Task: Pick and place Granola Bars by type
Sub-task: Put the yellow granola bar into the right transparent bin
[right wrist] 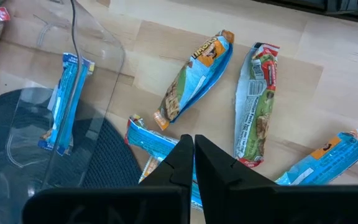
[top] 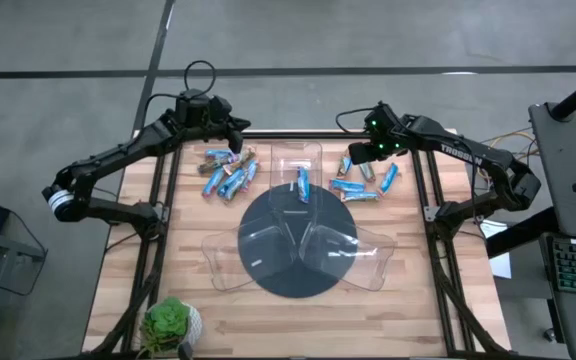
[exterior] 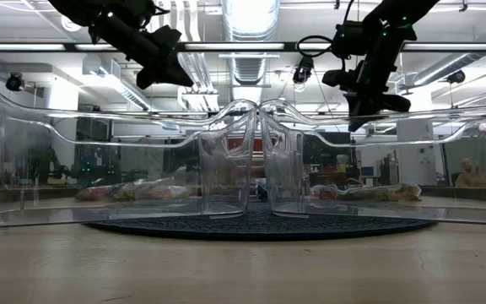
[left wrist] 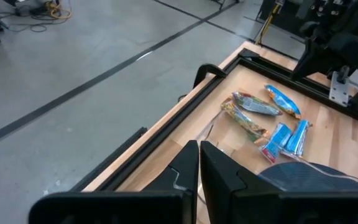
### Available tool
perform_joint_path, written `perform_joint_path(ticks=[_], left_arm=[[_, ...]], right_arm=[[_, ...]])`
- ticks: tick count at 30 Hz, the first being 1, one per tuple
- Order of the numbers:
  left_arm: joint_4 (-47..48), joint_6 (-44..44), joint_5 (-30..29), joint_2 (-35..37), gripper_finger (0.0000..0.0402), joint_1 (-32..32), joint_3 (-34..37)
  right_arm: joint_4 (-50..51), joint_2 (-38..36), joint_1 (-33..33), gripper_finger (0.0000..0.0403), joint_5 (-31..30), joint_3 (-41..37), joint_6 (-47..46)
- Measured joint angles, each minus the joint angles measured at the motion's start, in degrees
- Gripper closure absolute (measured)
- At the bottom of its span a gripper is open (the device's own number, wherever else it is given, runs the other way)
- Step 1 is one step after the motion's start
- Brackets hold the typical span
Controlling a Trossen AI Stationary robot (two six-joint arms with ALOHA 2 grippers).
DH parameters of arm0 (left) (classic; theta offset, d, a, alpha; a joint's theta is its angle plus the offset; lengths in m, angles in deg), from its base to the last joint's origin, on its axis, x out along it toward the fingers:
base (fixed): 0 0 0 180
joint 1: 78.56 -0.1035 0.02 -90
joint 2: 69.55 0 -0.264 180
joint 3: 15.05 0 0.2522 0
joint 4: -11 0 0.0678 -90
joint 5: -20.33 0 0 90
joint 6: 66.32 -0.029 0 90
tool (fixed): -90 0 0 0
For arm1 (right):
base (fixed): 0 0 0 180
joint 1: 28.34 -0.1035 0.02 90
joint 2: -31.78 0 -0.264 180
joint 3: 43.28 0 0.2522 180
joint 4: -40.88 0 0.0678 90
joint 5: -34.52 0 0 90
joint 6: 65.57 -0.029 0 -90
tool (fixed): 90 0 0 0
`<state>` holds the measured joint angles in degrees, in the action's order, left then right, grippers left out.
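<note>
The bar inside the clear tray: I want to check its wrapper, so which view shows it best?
The right wrist view: the blue bar lies close through the clear tray. The high view shows it small; the low and left wrist views don't show it.

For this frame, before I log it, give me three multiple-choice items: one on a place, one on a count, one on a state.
1. Where does the plant sit?
A. near-left table corner
B. on the dark round mat
C. beside the right pile

2. How many bars lie inside the clear trays?
A. none
B. one
C. five

3. How do the two end effectors stand?
A. both shut and empty
B. both wide open
C. each clamped on a bar

Answers:
1 A: the high view shows the plant at the bottom-left corner.
2 B: a single blue bar lies in the far tray; the rest are in two piles on the wood.
3 A: the left end effector and right end effector show fingers pressed together above the bars.
</note>
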<state>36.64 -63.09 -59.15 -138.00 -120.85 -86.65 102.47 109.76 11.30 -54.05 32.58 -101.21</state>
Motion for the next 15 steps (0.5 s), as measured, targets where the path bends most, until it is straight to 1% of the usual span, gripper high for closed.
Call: perform_joint_path(ticks=[15], left_arm=[[-0.5,0.0,0.2,0.0,0.0401,0.0,0.0]], right_arm=[[-0.1,0.0,0.0,0.0394,0.0,0.0,0.1]])
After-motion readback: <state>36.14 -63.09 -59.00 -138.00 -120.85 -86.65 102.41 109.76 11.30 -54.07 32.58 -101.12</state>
